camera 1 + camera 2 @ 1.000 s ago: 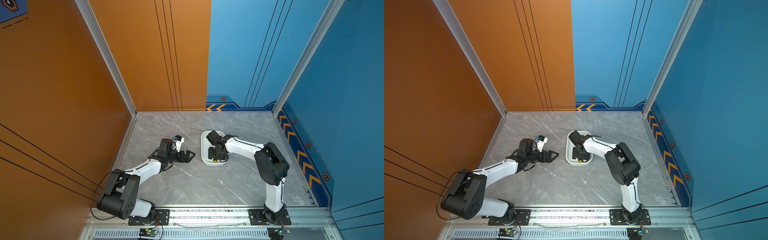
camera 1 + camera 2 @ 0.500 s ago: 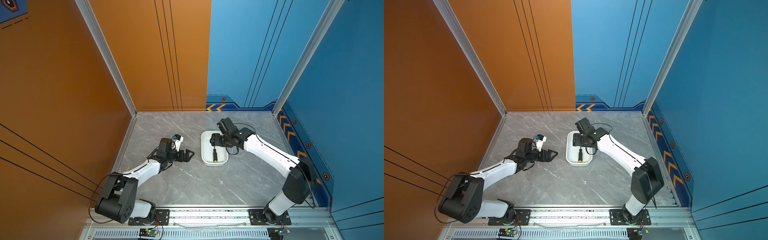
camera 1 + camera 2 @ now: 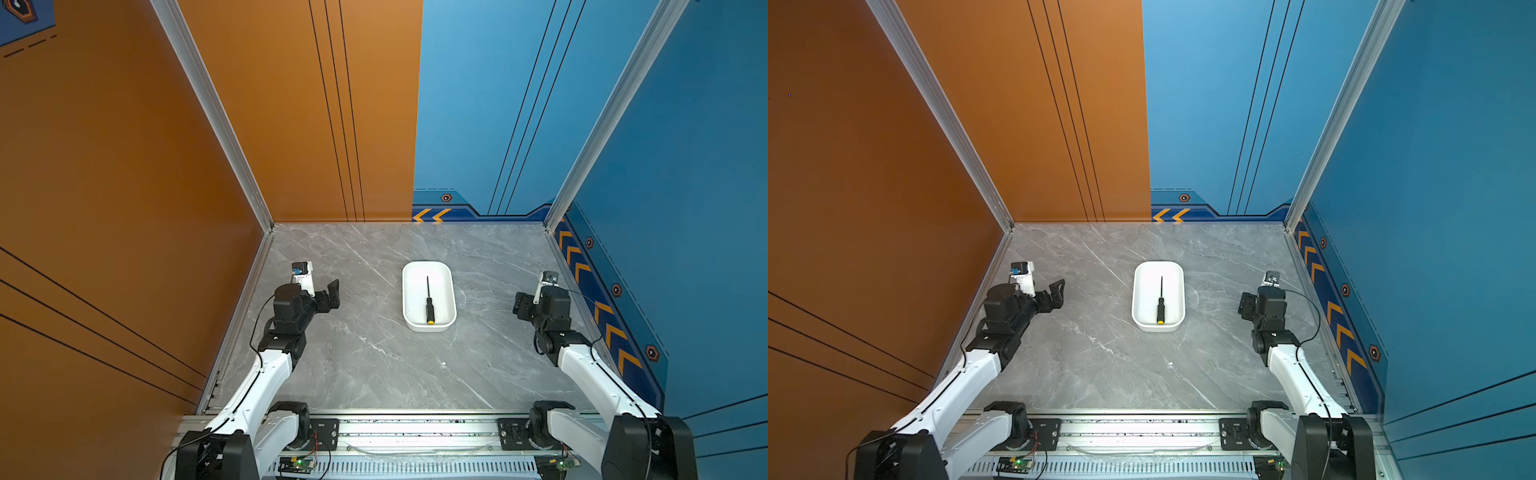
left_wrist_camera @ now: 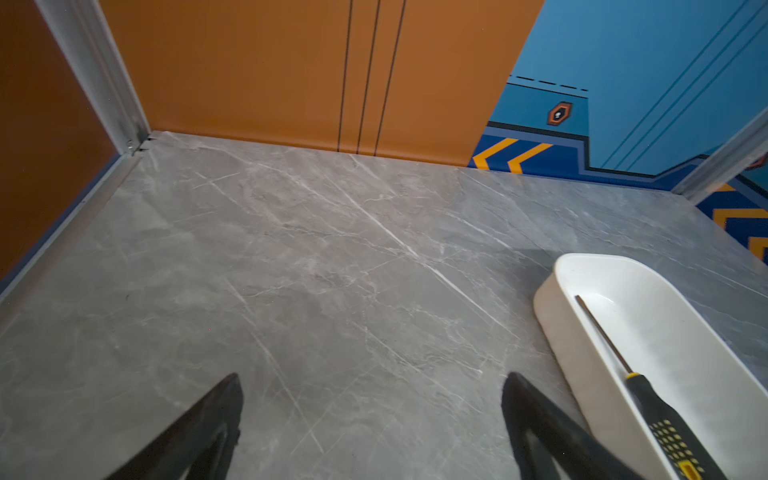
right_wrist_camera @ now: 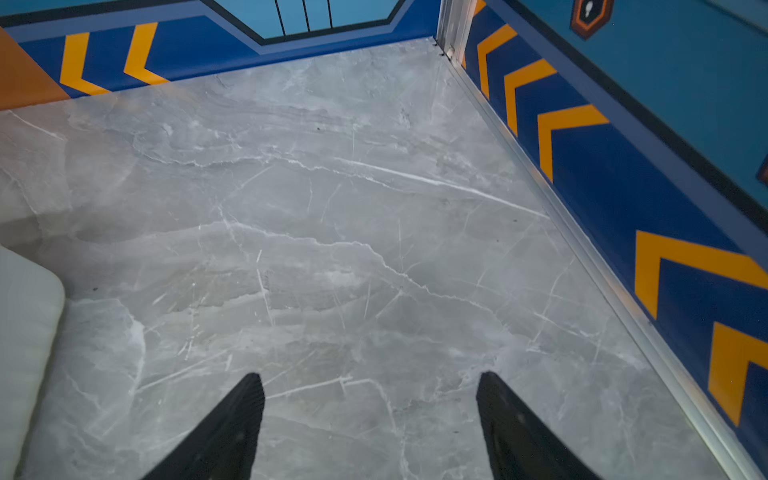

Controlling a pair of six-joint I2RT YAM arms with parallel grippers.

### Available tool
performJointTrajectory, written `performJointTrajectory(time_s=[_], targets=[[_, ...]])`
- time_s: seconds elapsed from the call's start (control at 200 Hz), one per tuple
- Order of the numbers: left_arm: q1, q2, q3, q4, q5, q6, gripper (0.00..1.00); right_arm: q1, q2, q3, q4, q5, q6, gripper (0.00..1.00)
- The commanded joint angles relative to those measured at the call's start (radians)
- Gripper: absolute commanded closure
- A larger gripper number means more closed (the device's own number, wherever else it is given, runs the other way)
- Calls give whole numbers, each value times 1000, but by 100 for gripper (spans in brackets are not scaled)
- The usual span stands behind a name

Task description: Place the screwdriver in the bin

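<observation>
Looking down through both top views, I saw the orange wall (image 3: 104,166) and the blue wall (image 3: 685,208) enclosing the grey marbled bench (image 3: 374,374). The left arm (image 3: 270,374) reached up along the left edge of the bench, and the right arm (image 3: 590,370) did the same along the right edge. Both were well apart from the middle.

The bin (image 3: 444,286) sat flat near the centre of the bench, between the two arms, its long side running away from the arm bases. From the left wrist camera its near wall (image 4: 582,353) showed just beside one finger. The right wrist camera caught only a blurred white corner of it (image 5: 25,332) at the edge.

The left claw (image 3: 332,296) was released, its fingers spread over bare bench (image 4: 374,378) and gripping nothing. The right claw (image 3: 521,306) was likewise released and empty, its fingers wide apart above bare marble (image 5: 370,376).

The screwdriver (image 3: 429,305) lay inside the bin on its floor, lined up with the bin's long side. Its thin shaft pointed toward the back wall and its yellow-capped handle rested near the bin's front end (image 3: 1160,305). The left wrist camera showed the same (image 4: 660,419), with neither claw touching it.
</observation>
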Motion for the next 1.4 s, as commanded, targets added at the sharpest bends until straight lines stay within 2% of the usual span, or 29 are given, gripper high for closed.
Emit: performJointTrajectory(time_s=[0.0,0.2,0.24,0.35,0.456,0.531,0.586,0.651,0.686,0.701,0.776,0.821,0.841,0.861,1.397], targets=[[36,14,-53,101,-89,26,2,-17,33,-82,406,-70,-44,20],[122,117,-109,252,-105,34,2,20,289,-97,663,-83,-57,20],[133,142,-121,289,-101,35,2,21,308,-79,646,-99,-54,19],[142,216,-178,482,-87,56,2,53,393,-81,734,-66,-74,19],[144,328,-218,677,-103,48,2,74,526,-123,968,-37,-84,17],[141,408,-204,723,-70,51,2,73,474,-81,789,-40,-91,17],[125,481,-197,789,-72,74,2,71,508,-51,793,-53,-86,17],[84,551,-177,799,-74,122,2,64,485,-12,677,-64,-83,17],[53,606,-160,853,-101,154,2,51,497,-16,708,-84,-72,16],[41,613,-149,846,-96,170,2,47,504,-21,729,-89,-68,15],[30,561,-59,573,-75,193,2,47,490,-15,692,-86,-73,10],[35,579,-77,647,-70,183,2,49,500,-20,721,-83,-71,9],[37,589,-85,681,-75,178,2,50,502,-22,730,-82,-69,1],[37,593,-84,685,-81,177,2,50,500,-21,721,-82,-71,0],[30,584,-80,660,-104,178,2,51,499,-17,715,-80,-72,0]])
